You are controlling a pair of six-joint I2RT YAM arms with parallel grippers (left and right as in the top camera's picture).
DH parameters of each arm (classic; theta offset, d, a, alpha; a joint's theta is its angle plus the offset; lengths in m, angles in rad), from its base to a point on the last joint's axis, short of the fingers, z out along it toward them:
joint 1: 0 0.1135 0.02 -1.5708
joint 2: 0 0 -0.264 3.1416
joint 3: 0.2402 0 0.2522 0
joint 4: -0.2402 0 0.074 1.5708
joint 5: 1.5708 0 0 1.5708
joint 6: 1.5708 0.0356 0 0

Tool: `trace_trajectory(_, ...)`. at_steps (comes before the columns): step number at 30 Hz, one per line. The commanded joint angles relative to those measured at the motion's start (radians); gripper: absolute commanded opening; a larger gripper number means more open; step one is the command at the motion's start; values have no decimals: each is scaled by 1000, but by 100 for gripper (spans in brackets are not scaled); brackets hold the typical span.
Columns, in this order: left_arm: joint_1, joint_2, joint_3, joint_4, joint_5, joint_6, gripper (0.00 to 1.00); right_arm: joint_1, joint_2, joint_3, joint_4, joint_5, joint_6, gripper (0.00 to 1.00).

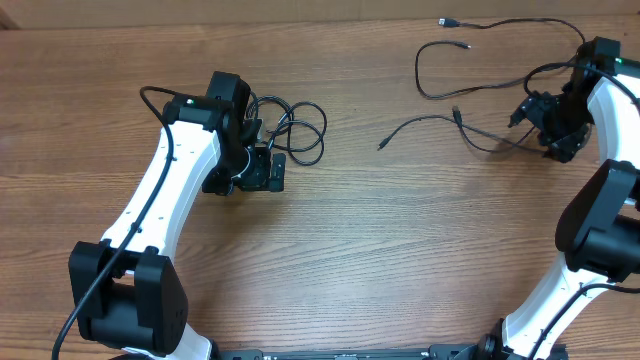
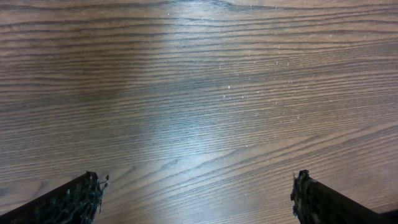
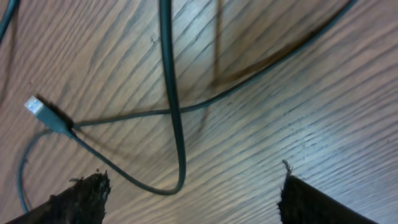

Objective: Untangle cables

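progress: partway, by my read. The coiled bundle (image 1: 297, 128) lies looped on itself, just beside the left gripper (image 2: 198, 186). The loose strands (image 1: 440, 75) are spread at the far right and cross in places.
left gripper: jaws apart, only bare counter (image 1: 350, 250) beneath.
right gripper (image 3: 191, 180): jaws apart above a strand loop, clamping nothing.
materials: cords are thin, black, limp and round. The plug (image 3: 36, 106) has a pale tip. The counter is wood-grain with a slight sheen.
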Motion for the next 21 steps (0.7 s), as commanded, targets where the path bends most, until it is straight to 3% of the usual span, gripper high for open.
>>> trace_trajectory(1,-8,1,-5,0,-6,0,100,3,-5,2,-14,-16,-16,94)
trace_trajectory(7,-8,1,-5,-1,-6,0,99,7,-3,-8,-19,-7,-39,94)
trace_trajectory(9,-8,1,-5,-3,-6,0,100,7,-3,-24,-7,9,-39,89)
trace_trajectory(12,-8,1,-5,-5,-6,0,100,7,-3,-64,23,24,-38,75)
trace_trajectory(16,-8,1,-5,-4,-6,0,100,7,-3,-122,71,38,-37,32)
trace_trajectory(19,-8,1,-5,-3,-6,0,99,7,-3,-158,106,38,-35,9)
trace_trajectory(21,-8,0,-5,0,-6,0,100,7,-3,-177,127,38,-35,4)
